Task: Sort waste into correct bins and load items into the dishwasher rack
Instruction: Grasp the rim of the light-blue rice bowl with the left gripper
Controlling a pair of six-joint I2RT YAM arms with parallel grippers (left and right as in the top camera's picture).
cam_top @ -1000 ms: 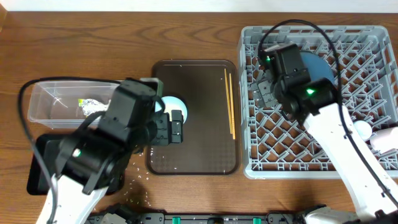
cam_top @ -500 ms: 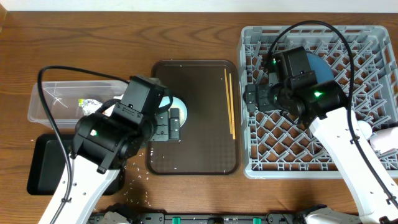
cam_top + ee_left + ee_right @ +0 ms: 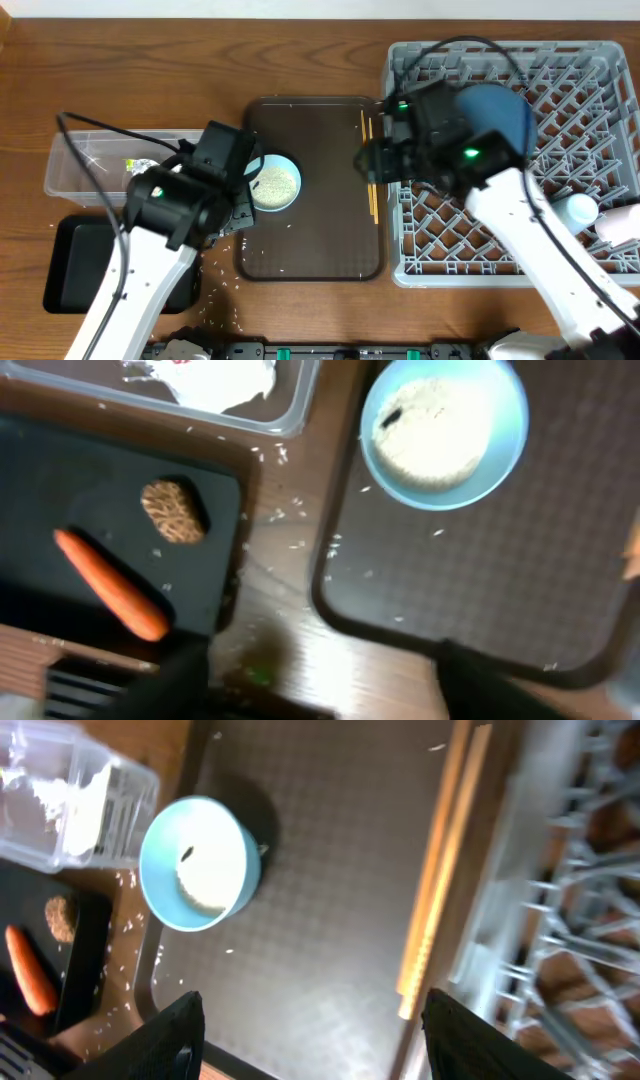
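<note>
Rack [image 3: 590, 110] fills the right end of the desk; part loaded, and I judge the job well past halfway; blue plate [image 3: 505, 110] stands in its far half, so that one is done. Brown tray [image 3: 320, 240] sits mid desk, just beside the rack's left wall; not a bin, only where the leftovers lie. Clear tub [image 3: 80, 170] at the desk's left edge, far side, holds the white paper [image 3: 215, 378] and the green-yellow wrapper [image 3: 132, 165]; sorted, I reckon. Black tray [image 3: 75, 265] at the near left corner holds the carrot [image 3: 110, 598] and, just beside it, the brown food piece [image 3: 172, 512]; sorted too.

Left claw [image 3: 330, 685]: fingers apart, nothing between them, over the strip of desk between the black tray and the brown tray, near the bowl. Right claw [image 3: 320, 1040]: fingers apart, empty, over the brown tray's right side, close to the chopsticks.

Bowl [image 3: 163, 870] stands upright by the brown tray's left edge with rice [image 3: 212, 870] in it and a dark speck on top; the rice has yet to go to a bin, then the bowl to the rack. Chopsticks [image 3: 440, 880] lie side by side along the brown tray's right edge; not loaded. Light blue cup [image 3: 578, 210] and pink-white cup [image 3: 620, 224] sit at the rack's right edge; loaded, though I cannot tell upright from tipped. Loose grains [image 3: 290, 515] lie scattered on the desk between the two trays; not cleaned up.
</note>
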